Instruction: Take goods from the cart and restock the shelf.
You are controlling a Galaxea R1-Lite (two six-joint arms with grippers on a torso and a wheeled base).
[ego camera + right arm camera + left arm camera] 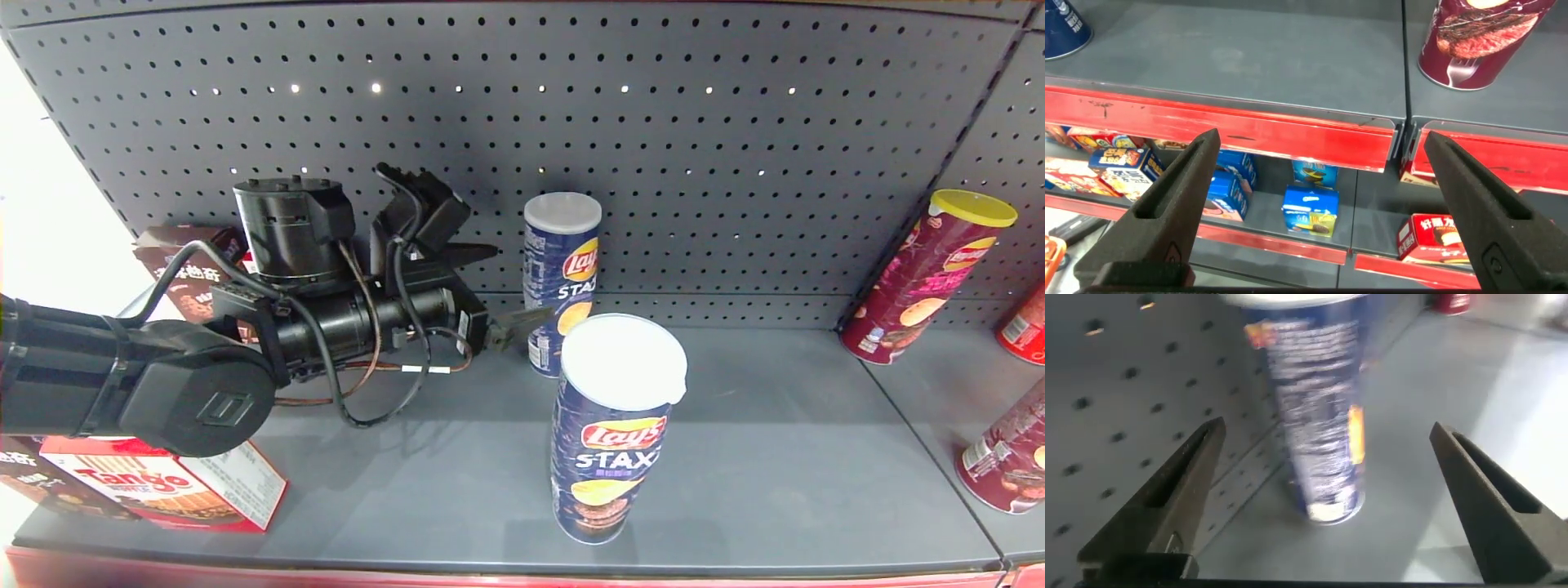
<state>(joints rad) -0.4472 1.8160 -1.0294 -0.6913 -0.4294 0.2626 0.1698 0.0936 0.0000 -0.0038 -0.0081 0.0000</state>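
Note:
Two tall blue chip cans with white lids stand upright on the grey shelf (775, 457). The rear can (562, 286) is near the pegboard; the front can (608, 425) is nearer the shelf's edge. My left gripper (522, 282) is open, level with the rear can and just left of it, apart from it. In the left wrist view this can (1319, 433) stands beyond the spread fingers (1167, 514) of the left gripper (1327, 429). My right gripper (1321, 137) is open and holds nothing, in front of the shelf's red front edge (1290, 131).
Maroon chip cans (931, 273) (1008, 457) and a red can (1024, 327) fill the bay to the right. Snack boxes (163, 486) (184, 273) lie at the left, under and behind my arm. Lower shelves hold small boxes (1310, 208). Bare shelf lies right of the blue cans.

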